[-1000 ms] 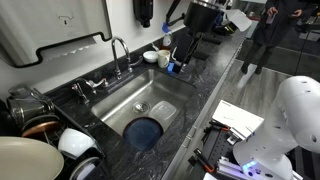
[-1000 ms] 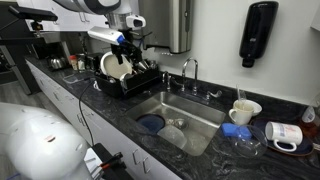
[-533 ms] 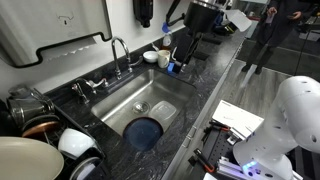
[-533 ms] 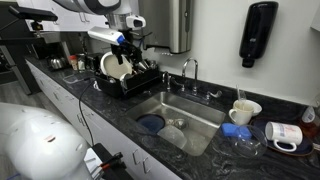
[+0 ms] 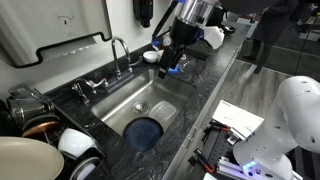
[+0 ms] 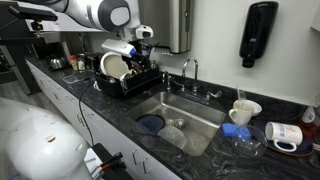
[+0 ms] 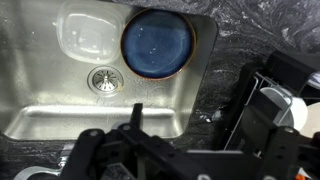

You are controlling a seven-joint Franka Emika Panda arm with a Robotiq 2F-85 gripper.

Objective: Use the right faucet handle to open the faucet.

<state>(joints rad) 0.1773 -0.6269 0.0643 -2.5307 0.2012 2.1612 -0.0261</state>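
The faucet [image 5: 118, 48] is a tall chrome gooseneck at the back of the steel sink [image 5: 160, 88]; it also shows in the other exterior view [image 6: 188, 70]. The right faucet handle [image 6: 208, 94] is a small chrome lever beside its base, and shows in an exterior view [image 5: 132, 66]. My gripper [image 5: 168, 64] hangs high over the sink area, well away from the faucet; in an exterior view [image 6: 142, 48] it is above the dish rack's edge. In the wrist view the gripper [image 7: 190, 135] is dark, looks open and holds nothing. Part of the faucet shows at the lower left of the wrist view.
A blue plate [image 7: 157, 44] lies in the sink next to the drain [image 7: 104, 79]. A black dish rack [image 6: 125, 78] with plates stands beside the sink. Cups and a bowl [image 6: 240, 110] sit on the counter at the sink's other end. A soap dispenser [image 6: 258, 32] hangs on the wall.
The arm has swung toward the sink. The gripper moved left in one exterior view and right, away from the rack's far end, in the other. It stays empty.
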